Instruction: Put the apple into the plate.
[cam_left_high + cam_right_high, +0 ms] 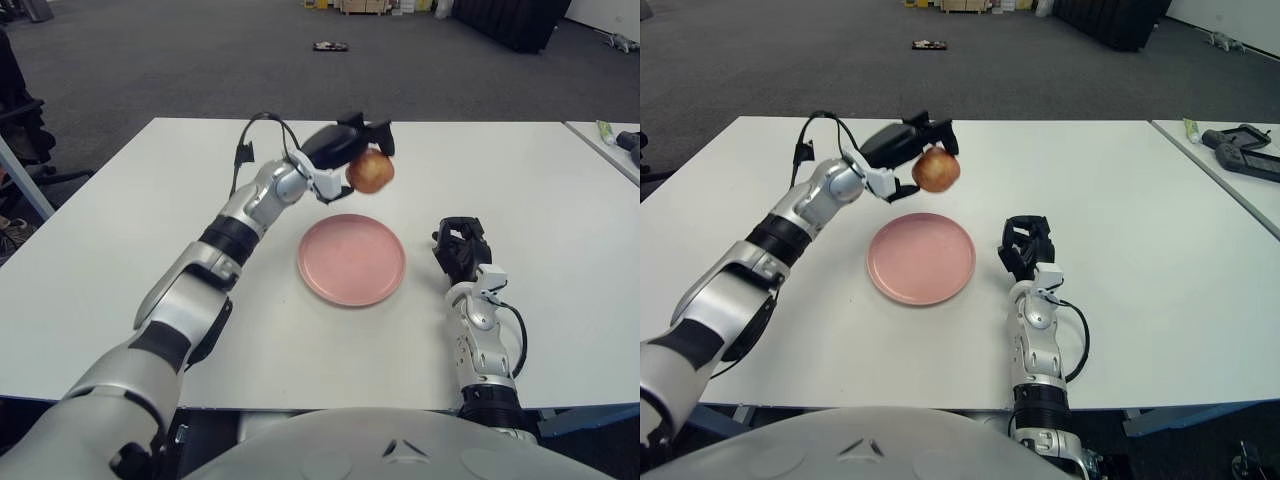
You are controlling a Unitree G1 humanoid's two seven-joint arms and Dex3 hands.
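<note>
- White tabletop (120,250) fills the near field, and my right hand (460,250) shows closest to me, just to the right of the plate. Its dark fingers look curled in on themselves around nothing — I judge it idle, kept out of the working lane so the other arm has a free path.
- Next out is the pink plate (352,260), lying flat and bare near the middle of the table. Nothing is in it yet, so the placing is not done.
- Beyond the plate's far rim, my left hand (358,152) has its black fingers clamped on the apple (370,172), gripping from above and behind so the fruit hangs below and in front of the hand, clear of the table.
- From the head views the apple sits over the plate's far edge or slightly past it — I cannot tell exactly which. It is well above the surface, which I read as carrying height: enough to cross the rim without clipping it.
- My judgement of the next need: bring the apple nearer over the plate's middle, lower it, then release; a round fruit let go high or near the rim could roll off.
- Farther off, at the right, another table edge carries a few small items (1240,145).
</note>
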